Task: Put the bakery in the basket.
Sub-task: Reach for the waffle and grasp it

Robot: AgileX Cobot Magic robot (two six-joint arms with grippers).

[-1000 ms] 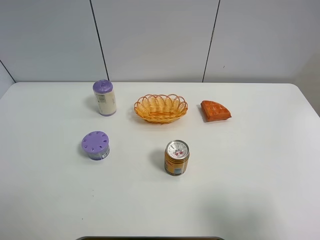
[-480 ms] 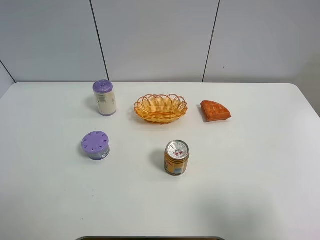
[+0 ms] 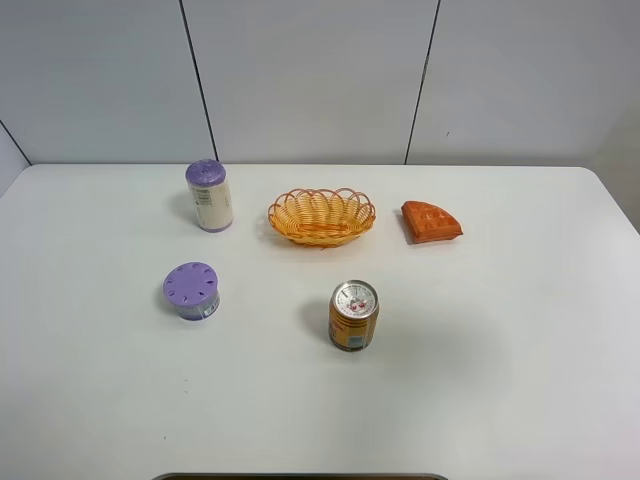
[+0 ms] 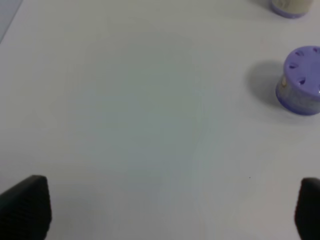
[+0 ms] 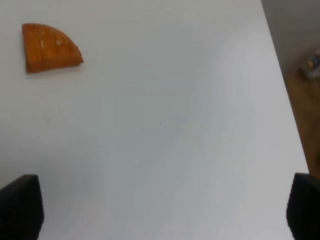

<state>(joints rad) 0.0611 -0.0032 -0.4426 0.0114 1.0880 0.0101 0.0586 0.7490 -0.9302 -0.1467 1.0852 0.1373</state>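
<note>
The bakery (image 3: 431, 221), an orange-brown wedge with a grid top, lies on the white table to the right of the basket (image 3: 321, 216), apart from it. The basket is an empty orange-yellow wicker oval at the table's back middle. The bakery also shows in the right wrist view (image 5: 49, 47), far from the gripper. My right gripper (image 5: 162, 207) is open, its black fingertips (image 5: 20, 205) wide apart over bare table. My left gripper (image 4: 172, 207) is open too, fingertips (image 4: 27, 202) wide apart over bare table. Neither arm shows in the exterior high view.
An orange drink can (image 3: 353, 315) stands in front of the basket. A tall purple-lidded jar (image 3: 209, 195) stands left of the basket. A short purple-lidded tub (image 3: 192, 290) sits front left, also in the left wrist view (image 4: 301, 80). The table's right edge (image 5: 287, 115) shows.
</note>
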